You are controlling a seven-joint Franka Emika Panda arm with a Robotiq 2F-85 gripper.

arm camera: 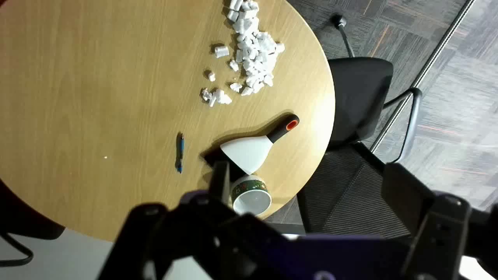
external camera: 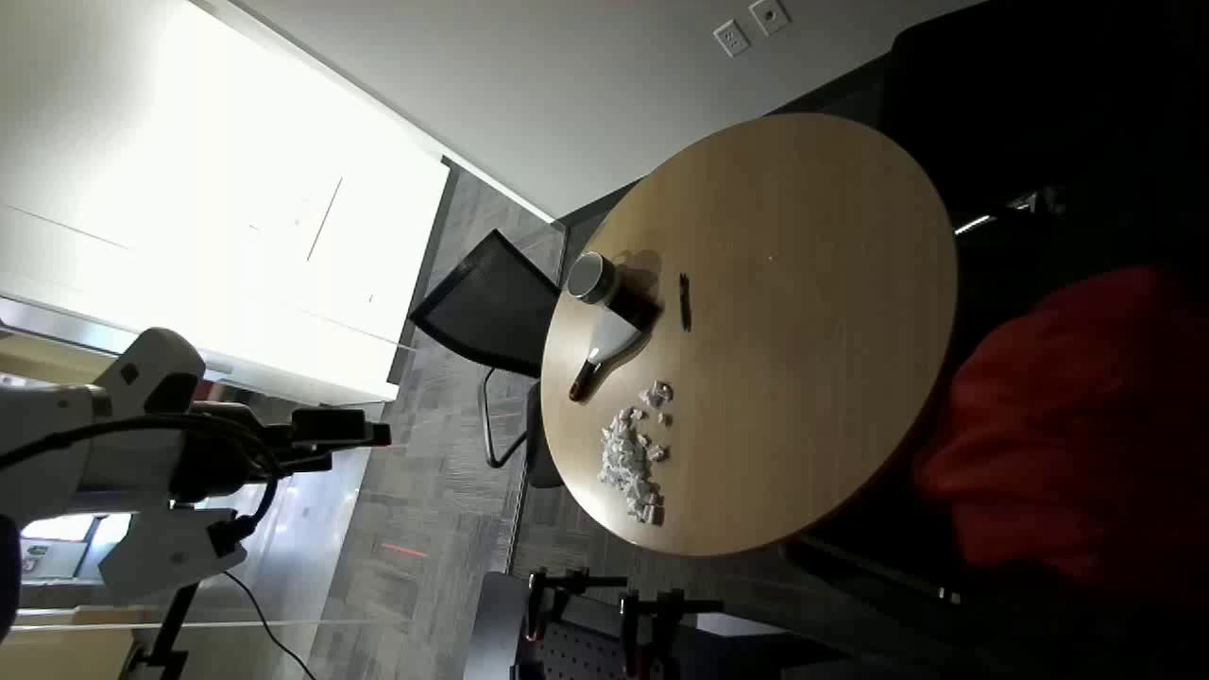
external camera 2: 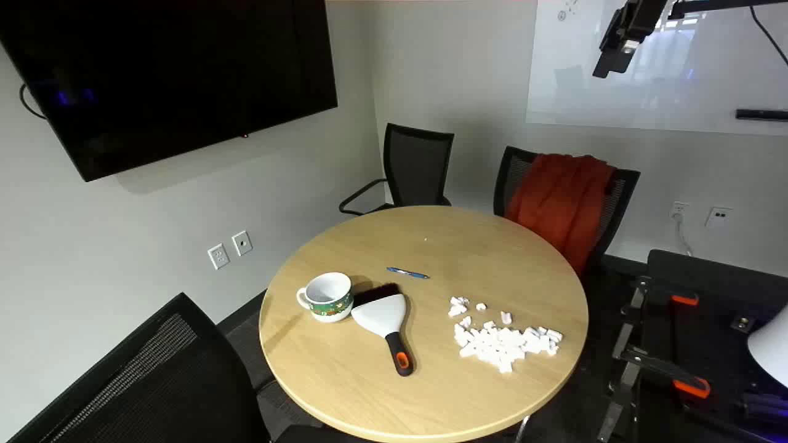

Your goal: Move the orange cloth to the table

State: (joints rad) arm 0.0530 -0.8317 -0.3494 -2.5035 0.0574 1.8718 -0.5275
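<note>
Cloth of a deep orange-red was draped over the back of a black chair, just beside the table; its long axis was run down the backrest from the top rail, the folds being laid lengthwise and the lower end pointed toward the table's edge; whether the tabletop was touched by it could not be told; on the wood were laid white pieces, a mug, a pen and a white hand tool with a dark handle. From the left border of an exterior view the arm was stretched out; the gripper was aimed at the table, and in the wrist view its fingers were seen spread well apart; in an exterior view it was shown against the whiteboard, held high, tips angled downward, well apart from the cloth.
</note>
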